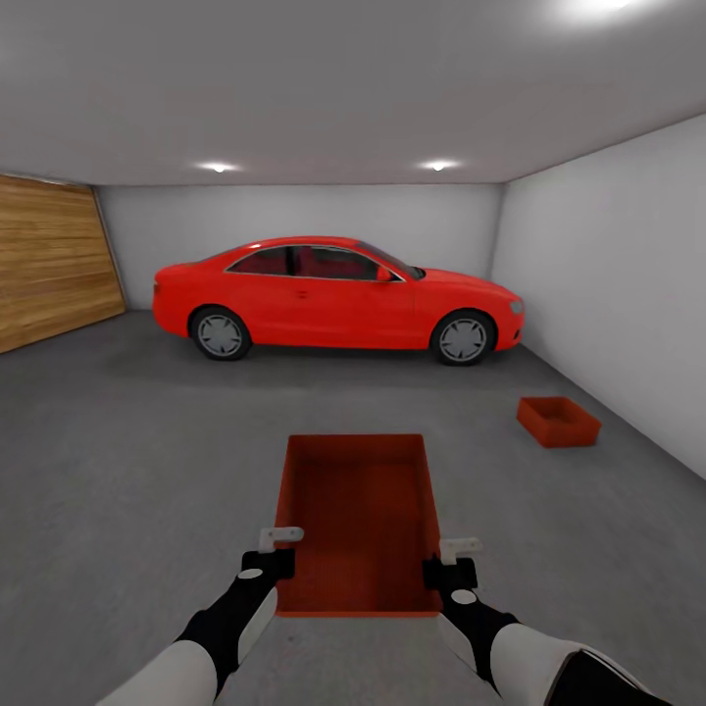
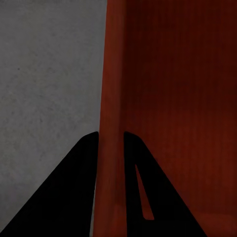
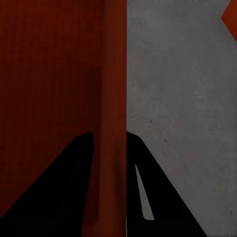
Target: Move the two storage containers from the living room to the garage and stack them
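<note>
The robot stands in a bare garage with pale grey walls (image 1: 598,294) and a dark grey, faintly mottled concrete floor (image 1: 127,461), holding an open, lidless orange-red rectangular storage container (image 1: 358,520) out in front of it with both arms. The left gripper (image 1: 276,552) is closed on the near part of the container's left side wall, and the right gripper (image 1: 453,561) is clamped the same way on the right side wall. In the left wrist view the thin red wall (image 2: 111,148) runs straight between the two dark fingers (image 2: 74,197), one finger outside and one inside the box; the right wrist view shows the matching pinch on the opposite wall (image 3: 111,148). A second, identical orange-red container (image 1: 558,421) sits on the concrete ahead and to the right, near the right-hand wall, well apart from the held one. Beyond it a glossy red car (image 1: 338,297) is parked side-on against the far wall, and a wood-plank panel (image 1: 54,257) covers the left wall.
</note>
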### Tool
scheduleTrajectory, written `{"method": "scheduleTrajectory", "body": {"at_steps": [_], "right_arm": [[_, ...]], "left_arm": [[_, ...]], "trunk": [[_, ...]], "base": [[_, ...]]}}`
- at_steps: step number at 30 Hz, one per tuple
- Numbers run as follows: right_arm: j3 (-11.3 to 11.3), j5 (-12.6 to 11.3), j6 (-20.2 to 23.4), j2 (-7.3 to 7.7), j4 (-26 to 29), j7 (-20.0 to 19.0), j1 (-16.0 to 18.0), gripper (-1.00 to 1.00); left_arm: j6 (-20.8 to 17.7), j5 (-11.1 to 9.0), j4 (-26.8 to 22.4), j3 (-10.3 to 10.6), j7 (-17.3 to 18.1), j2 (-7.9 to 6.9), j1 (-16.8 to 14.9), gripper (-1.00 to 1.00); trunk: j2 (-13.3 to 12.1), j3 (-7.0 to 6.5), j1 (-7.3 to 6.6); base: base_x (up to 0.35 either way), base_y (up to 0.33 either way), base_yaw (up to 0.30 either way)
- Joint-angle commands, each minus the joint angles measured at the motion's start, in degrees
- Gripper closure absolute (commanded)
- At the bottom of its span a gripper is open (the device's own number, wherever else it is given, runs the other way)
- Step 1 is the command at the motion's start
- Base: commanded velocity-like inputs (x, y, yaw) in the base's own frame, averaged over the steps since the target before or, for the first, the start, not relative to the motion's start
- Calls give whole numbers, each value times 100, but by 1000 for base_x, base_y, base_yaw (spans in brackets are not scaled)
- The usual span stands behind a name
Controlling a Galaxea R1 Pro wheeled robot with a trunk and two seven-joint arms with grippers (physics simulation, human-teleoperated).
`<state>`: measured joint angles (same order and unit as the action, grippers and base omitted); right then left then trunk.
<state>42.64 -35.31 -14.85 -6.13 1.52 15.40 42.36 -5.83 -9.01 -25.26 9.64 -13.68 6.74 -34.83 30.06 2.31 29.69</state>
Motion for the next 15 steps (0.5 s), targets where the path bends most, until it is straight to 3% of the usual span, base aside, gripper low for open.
{"method": "scheduleTrajectory", "body": {"at_steps": [1, 15], "right_arm": [[-301, -124, -53, 24, -11, 16, 6, 100], [-300, -117, -53, 24, -11, 16, 7, 100]], "left_arm": [[-41, 49, -23, -111, -99, -15, -6, 100], [-41, 49, -23, -111, -99, -15, -6, 100]], "trunk": [[11, 12, 6], [11, 12, 6]], "base": [[321, 0, 0], [321, 0, 0]]}}
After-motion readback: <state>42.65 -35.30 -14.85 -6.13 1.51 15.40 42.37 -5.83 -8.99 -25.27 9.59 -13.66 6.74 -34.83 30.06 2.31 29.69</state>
